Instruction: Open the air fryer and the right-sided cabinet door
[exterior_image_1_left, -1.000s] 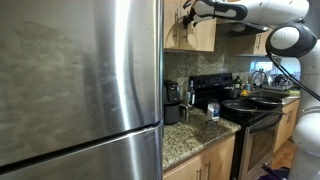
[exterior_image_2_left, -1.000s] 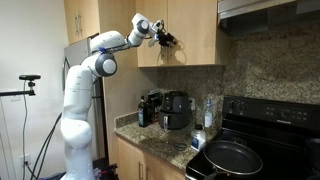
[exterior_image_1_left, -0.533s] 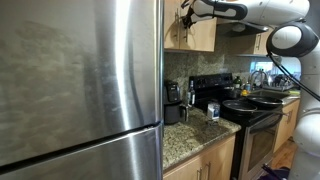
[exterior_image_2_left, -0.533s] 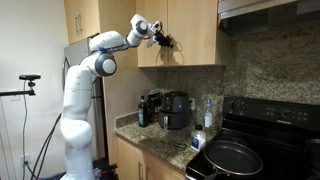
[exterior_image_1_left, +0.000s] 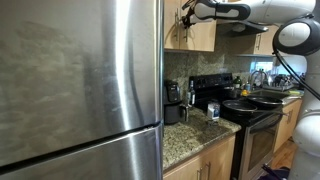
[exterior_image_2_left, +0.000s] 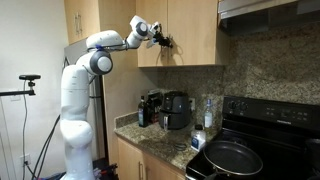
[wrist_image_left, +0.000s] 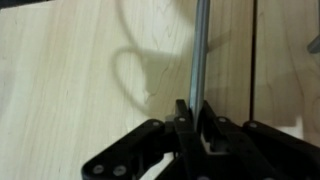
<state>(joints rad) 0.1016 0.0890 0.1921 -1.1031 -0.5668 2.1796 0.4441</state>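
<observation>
Wrist view: your gripper (wrist_image_left: 190, 108) clamps narrow on the slim handle (wrist_image_left: 201, 50) of the door (wrist_image_left: 90, 70), high above the air fryer (exterior_image_2_left: 178, 110). The door looks rigid and hinged and the bar slick, so grip mid-bar and pull along its arc.

Glossy white rounded arm (exterior_image_2_left: 75, 100), grey joint bands, black jaws

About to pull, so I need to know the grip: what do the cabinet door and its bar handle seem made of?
The cabinet door: light wood or wood veneer, smooth matte finish; faint grain shows and shadows fall softly on it. The bar handle: probably metal, brushed silvery grey; slim, round, with a pale sheen along its length. It may be slick in the gripper.
</observation>
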